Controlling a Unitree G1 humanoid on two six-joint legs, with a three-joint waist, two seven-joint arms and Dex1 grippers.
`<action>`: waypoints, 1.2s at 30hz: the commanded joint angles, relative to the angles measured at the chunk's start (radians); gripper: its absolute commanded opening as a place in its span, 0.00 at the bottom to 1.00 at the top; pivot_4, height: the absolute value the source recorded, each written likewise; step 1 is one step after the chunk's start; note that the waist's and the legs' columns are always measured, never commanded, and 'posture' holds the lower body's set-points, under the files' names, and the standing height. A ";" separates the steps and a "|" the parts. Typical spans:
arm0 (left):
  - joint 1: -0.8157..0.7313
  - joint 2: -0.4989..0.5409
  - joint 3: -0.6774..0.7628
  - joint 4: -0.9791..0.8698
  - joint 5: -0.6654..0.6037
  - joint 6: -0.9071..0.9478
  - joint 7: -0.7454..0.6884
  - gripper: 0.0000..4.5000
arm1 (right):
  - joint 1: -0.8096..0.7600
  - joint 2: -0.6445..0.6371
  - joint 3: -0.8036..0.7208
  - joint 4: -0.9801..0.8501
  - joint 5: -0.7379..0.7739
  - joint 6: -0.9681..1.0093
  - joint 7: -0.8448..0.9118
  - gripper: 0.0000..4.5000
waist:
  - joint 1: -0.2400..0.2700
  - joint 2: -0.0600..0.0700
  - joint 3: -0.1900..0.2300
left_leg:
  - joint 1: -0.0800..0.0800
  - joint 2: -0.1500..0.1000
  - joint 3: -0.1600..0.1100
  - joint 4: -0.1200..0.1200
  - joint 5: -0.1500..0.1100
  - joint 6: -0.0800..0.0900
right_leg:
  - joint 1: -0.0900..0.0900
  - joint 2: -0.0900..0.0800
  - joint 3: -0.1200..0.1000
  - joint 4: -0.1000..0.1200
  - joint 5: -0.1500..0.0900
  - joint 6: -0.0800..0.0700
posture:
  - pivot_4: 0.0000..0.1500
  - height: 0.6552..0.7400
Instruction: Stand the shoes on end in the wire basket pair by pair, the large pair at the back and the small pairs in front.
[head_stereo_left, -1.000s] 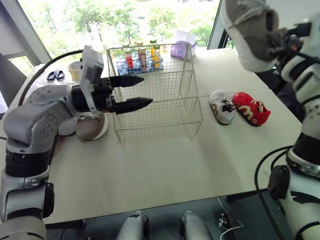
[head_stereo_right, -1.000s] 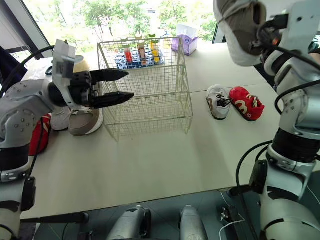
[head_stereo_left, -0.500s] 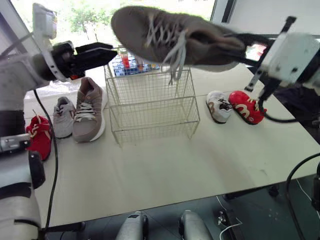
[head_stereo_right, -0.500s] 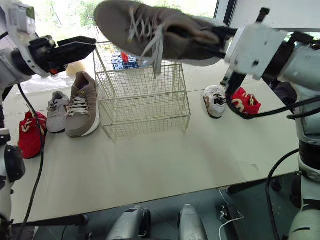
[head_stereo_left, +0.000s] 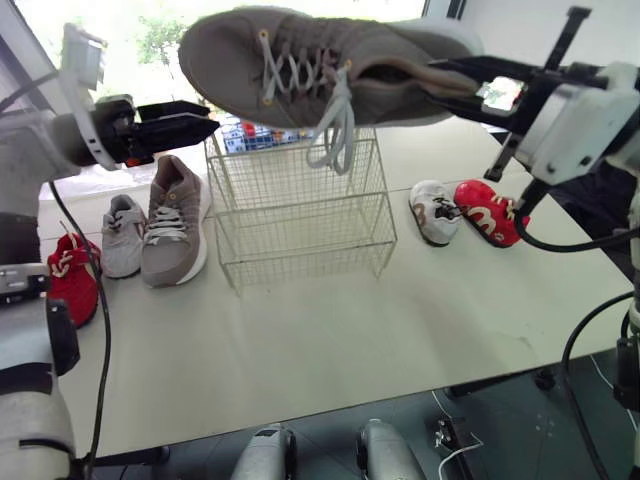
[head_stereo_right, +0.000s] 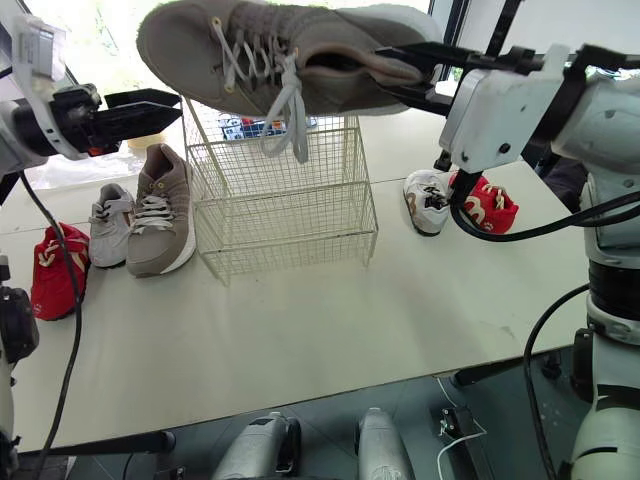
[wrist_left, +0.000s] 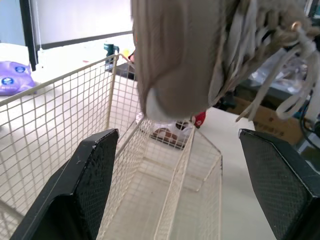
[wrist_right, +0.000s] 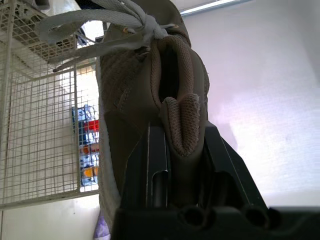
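Sneaker in mid-air: the large taupe lace-up sneaker (head_stereo_left: 330, 65) hangs on its side above the cream wire basket (head_stereo_left: 310, 235), its heel collar clamped in the right gripper (wrist_right: 182, 145) and its toe pointing at the left gripper (head_stereo_left: 205, 115), whose fingers are spread wide and hold nothing. A second ago the sneaker was high at the robot's right and the left gripper sat by the basket's front. Since then the right arm has swung it across over the basket and the left arm has risen toward its toe (the camera has shifted too). That suggests the first large shoe is about to go in at the back, perhaps with the left gripper steadying the toe as it is tipped on end; no shoe stands in the basket yet. The taupe mate (head_stereo_left: 175, 225) lies on the pale table (head_stereo_left: 350, 330) just left of the basket, beside a small grey sneaker (head_stereo_left: 122, 235) and a small red shoe (head_stereo_left: 72, 280). A small white sneaker (head_stereo_left: 438, 212) and a second small red shoe (head_stereo_left: 492, 212) lie together right of the basket. No brand or writing can be read: the pale mark on that second red shoe and the labels on the bottles (head_stereo_right: 250, 127) behind the basket are too small to make out.
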 joint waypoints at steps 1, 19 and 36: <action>-0.032 0.015 0.026 -0.003 0.010 -0.021 -0.012 0.88 | -0.017 -0.003 -0.023 -0.025 0.022 -0.016 0.002 0.04 | 0.003 0.000 0.000 | 0.000 0.000 0.000 0.000 0.000 0.000 | 0.000 0.000 0.000 0.000 0.000 0.000 | 1.00 1.00; -0.037 -0.027 0.028 -0.018 0.014 0.012 -0.033 0.49 | -0.028 0.007 0.018 -0.028 0.015 -0.091 0.049 0.04 | 0.001 -0.001 0.000 | 0.000 0.000 0.000 0.000 0.000 0.000 | -0.001 0.000 0.000 0.001 0.000 0.000 | 1.00 1.00; 0.128 -0.280 0.406 -0.294 -0.307 0.286 0.444 0.10 | 0.100 0.029 -0.349 -0.132 0.766 1.071 -0.234 0.99 | 0.026 -0.002 0.000 | -0.001 0.000 0.000 0.001 0.000 0.000 | -0.001 -0.004 0.000 0.001 0.000 0.000 | 1.00 1.00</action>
